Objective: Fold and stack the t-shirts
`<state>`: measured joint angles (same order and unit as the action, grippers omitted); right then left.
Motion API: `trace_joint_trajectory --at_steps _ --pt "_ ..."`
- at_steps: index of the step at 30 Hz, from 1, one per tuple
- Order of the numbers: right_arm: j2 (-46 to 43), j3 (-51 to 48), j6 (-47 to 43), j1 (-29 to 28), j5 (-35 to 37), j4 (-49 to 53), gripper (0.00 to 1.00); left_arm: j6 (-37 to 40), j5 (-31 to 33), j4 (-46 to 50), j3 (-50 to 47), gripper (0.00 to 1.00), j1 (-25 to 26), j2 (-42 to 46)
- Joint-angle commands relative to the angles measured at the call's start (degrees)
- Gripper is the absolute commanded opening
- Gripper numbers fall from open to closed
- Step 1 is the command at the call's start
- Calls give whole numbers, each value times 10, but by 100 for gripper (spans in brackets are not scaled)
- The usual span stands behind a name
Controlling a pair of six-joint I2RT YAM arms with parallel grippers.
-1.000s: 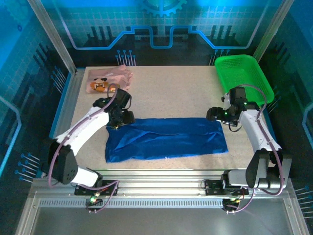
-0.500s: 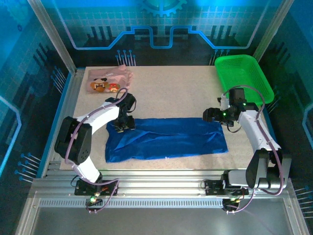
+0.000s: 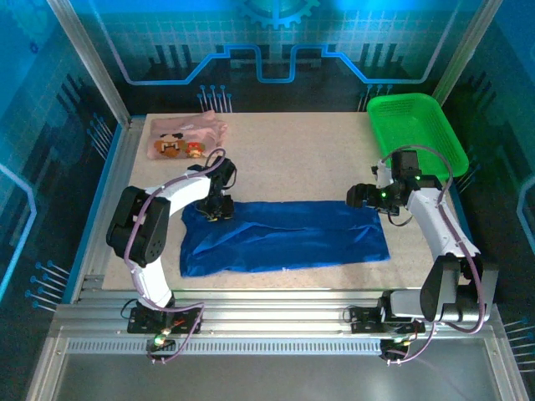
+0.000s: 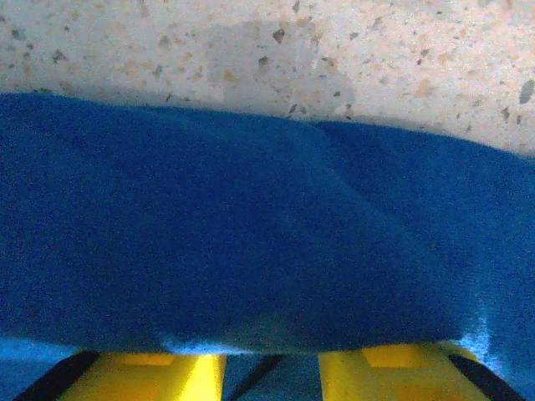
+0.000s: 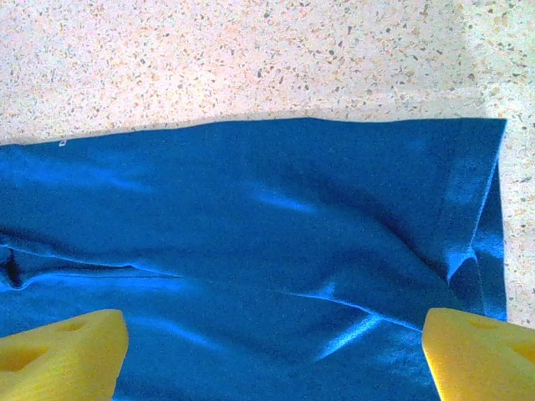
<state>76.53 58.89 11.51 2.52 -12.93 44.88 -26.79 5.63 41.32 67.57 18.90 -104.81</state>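
Far-left corner of the counter: pale pink t-shirt, folded into a flat, roughly rectangular bundle, brown-and-red cartoon faces turned up, well apart from everything else. Just nearer and a little to the right: left gripper, pointed down, set on the far-left corner of the blue t-shirt. Seen from the left wrist: two yellow fingers low in the picture, close together with a narrow dark slot between them, a rumpled fold of blue cloth draped across their tips and hiding them; cannot tell whether clamped on the cloth or merely pushed under it. Beyond that fold, bare speckled counter. Across the middle: the blue t-shirt lying flat as a long band folded lengthwise, running left to right, near-left corner reaching closer to the arm bases than the rest, surface creased in long shallow ridges. At its far-right corner: right gripper, angled toward the cloth edge. Seen from the right wrist: yellow fingers spread wide to either side of the picture, nothing between them but the blue cloth below, its straight far edge and hemmed right corner lying on the counter. Far-right corner: green mesh basket, just beyond the right arm, apart from both t-shirts.
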Motion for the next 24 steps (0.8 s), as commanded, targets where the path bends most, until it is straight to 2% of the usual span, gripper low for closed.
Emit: trace_joint_trajectory --at_steps 1,5,13,24 --pt "0 -3 3 -9 -7 -11 92 9 -23 -5 -20 31 -2 18" --pt "10 0 7 -10 -12 -18 92 9 -35 -16 -48 27 0 37" --pt "33 14 8 -11 -7 -22 92 0 -60 -31 -86 11 28 81" --pt "46 15 11 -10 1 -25 91 -8 -76 -39 -163 6 84 160"
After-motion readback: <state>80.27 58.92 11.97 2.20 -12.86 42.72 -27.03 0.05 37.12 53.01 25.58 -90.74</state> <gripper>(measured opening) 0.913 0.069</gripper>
